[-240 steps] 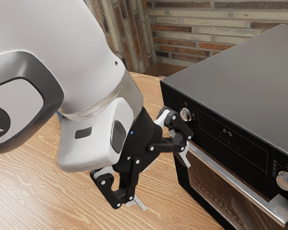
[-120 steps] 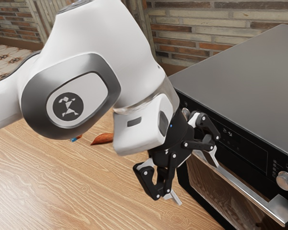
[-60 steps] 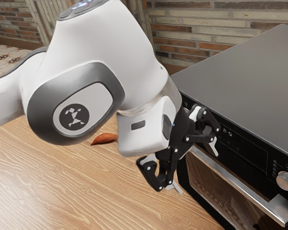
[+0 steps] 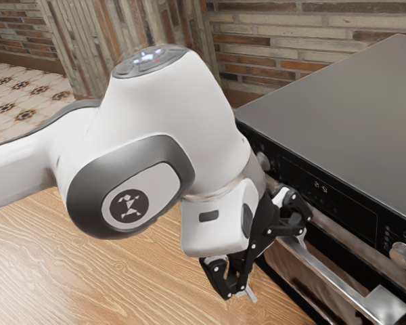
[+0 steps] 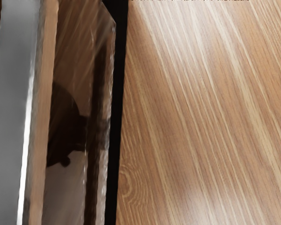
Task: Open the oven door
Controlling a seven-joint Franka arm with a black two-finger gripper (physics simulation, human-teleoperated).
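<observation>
Jaws spread at handle (image 4: 328, 269), oven door (image 4: 299, 279) ajar in exterior view; wrist view reveals a dark reflection (image 5: 63, 126).

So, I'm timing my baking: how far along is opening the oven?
Done: the oven door is slightly ajar, tipped out below the control panel. In hand: the open gripper has one finger at the door handle. Left: most of the downward swing.

The oven door (image 4: 292, 272), dark reflective glass edged in black, with a straight silver handle (image 4: 333, 276) near its top, stands slightly ajar, tilted outward from the oven (image 4: 338, 101).
</observation>
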